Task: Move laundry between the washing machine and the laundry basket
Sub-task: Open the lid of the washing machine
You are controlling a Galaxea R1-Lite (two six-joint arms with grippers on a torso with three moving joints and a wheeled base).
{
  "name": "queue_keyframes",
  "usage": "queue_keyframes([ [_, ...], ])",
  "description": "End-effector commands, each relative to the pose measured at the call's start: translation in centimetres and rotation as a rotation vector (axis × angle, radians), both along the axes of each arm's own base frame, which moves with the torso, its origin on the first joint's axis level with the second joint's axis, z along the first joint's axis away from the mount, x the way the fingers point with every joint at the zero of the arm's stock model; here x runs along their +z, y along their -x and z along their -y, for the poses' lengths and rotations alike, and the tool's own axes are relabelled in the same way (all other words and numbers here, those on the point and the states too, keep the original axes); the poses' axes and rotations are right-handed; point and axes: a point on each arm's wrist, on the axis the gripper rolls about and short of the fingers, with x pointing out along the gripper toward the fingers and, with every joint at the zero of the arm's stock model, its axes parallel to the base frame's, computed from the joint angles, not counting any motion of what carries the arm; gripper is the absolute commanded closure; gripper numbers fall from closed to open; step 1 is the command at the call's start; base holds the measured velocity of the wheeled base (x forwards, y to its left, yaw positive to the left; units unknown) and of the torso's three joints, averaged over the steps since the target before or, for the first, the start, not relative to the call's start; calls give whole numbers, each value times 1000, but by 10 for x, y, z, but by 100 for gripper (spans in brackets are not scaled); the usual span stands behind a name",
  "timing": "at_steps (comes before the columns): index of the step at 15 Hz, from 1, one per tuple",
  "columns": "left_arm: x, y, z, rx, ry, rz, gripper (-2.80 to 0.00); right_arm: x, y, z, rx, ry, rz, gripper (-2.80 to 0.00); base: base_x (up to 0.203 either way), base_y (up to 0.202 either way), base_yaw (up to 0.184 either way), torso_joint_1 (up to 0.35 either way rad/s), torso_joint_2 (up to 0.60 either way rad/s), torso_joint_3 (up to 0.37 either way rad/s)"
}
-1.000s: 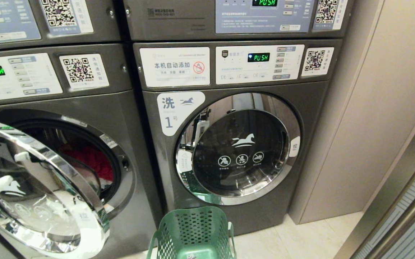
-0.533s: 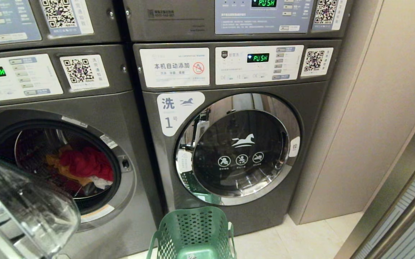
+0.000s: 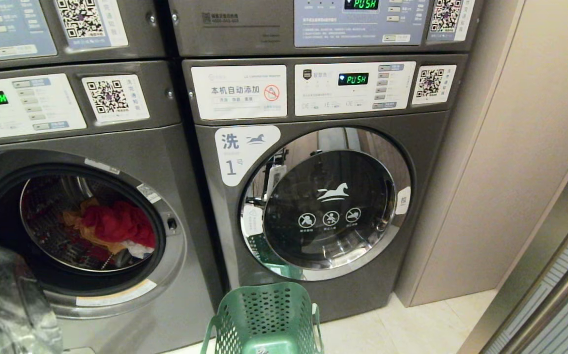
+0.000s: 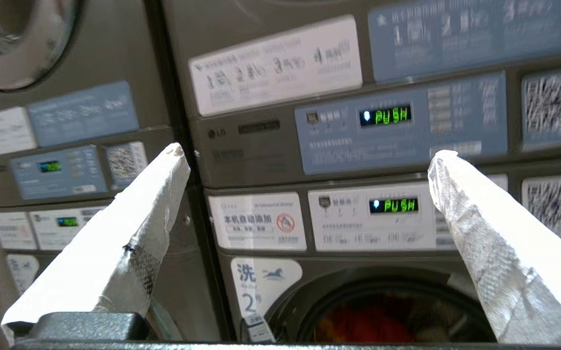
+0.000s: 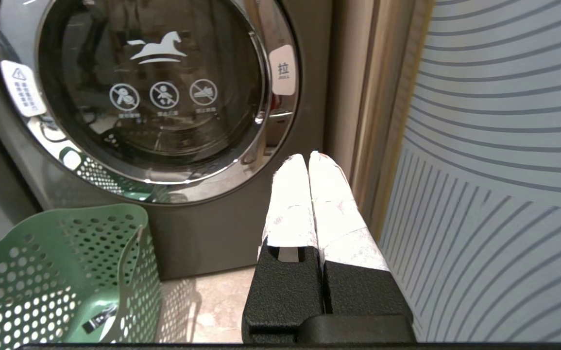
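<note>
Dark grey front-loading washing machine (image 3: 116, 231) with white label numbered 2, at the left of the head view, door swung fully open, steel drum exposed. Like dark grey washer labelled 1 (image 3: 323, 206) just beside it on the right, round chrome-rimmed glass door closed, green "PUSH" lit on the panel above. Small green plastic laundry basket (image 3: 264, 319) with perforated walls on the pale floor, in front of the washer labelled 1, near that machine's lower left corner. Heap of soft laundry (image 3: 116, 223) in red, orange-yellow and white inside the open drum, toward the right side. Left pincer (image 4: 304, 155) raised before the control panels above the open drum, white-wrapped fingers (image 4: 129, 233) spread wide, nothing between them. Right pincer (image 5: 308, 158) low near the floor beside the basket, pressed closed, empty.
</note>
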Motion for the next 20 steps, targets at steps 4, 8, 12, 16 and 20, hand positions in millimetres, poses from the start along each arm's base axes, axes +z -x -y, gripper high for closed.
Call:
queue_keyframes([
  [4, -34, -78, -56, -130, 80, -142, -280, -9, -3, 0, 0, 0, -35, 0, 0, 0, 0, 0, 0, 0],
  [8, -82, -126, -78, -149, 190, -253, 0, -9, -3, 0, 0, 0, -35, 0, 0, 0, 0, 0, 0, 0],
  [12, -132, -133, -80, 180, 269, -404, 0, -9, -3, 0, 0, 0, -34, 0, 0, 0, 0, 0, 0, 0],
  [16, -157, -132, -71, 686, 285, -609, 0, -9, -3, 0, 0, 0, -33, 0, 0, 0, 0, 0, 0, 0],
  [20, -162, -118, -79, 855, 327, -780, 0, -9, -3, 0, 0, 0, -35, 0, 0, 0, 0, 0, 0, 0],
])
